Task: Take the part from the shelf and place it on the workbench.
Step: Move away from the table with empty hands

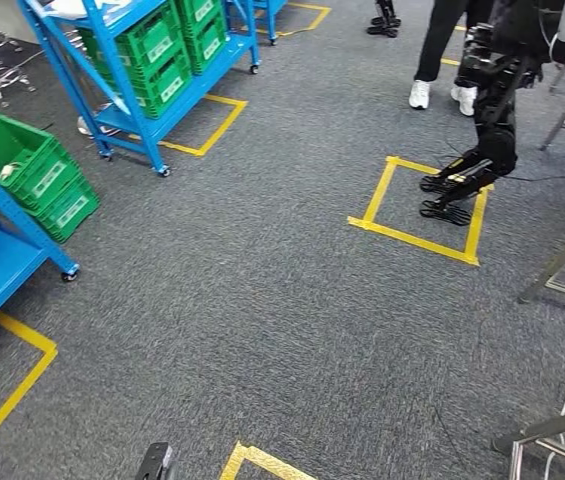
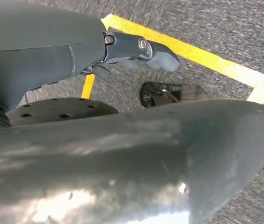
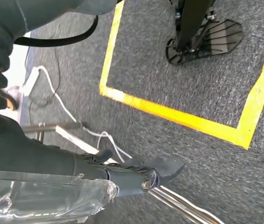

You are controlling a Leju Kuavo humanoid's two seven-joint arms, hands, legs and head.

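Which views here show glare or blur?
Left wrist view: bright glare on the curved grey cover, carpet streaked with motion blur. Right wrist view: washed-out white patch by the power strip, yellow tape sharp. Head view: evenly lit, green crates slightly soft.

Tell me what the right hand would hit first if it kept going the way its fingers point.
Probably the shiny metal frame tube lying just past the right hand, then grey carpet. Depth is unclear, so the fingers may pass above it.

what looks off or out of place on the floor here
A white cable trails loose across the carpet by a metal table leg. More loose cables lie in a tangle beside the blue shelf. Both could snag a foot. Nothing looks spilled or broken.
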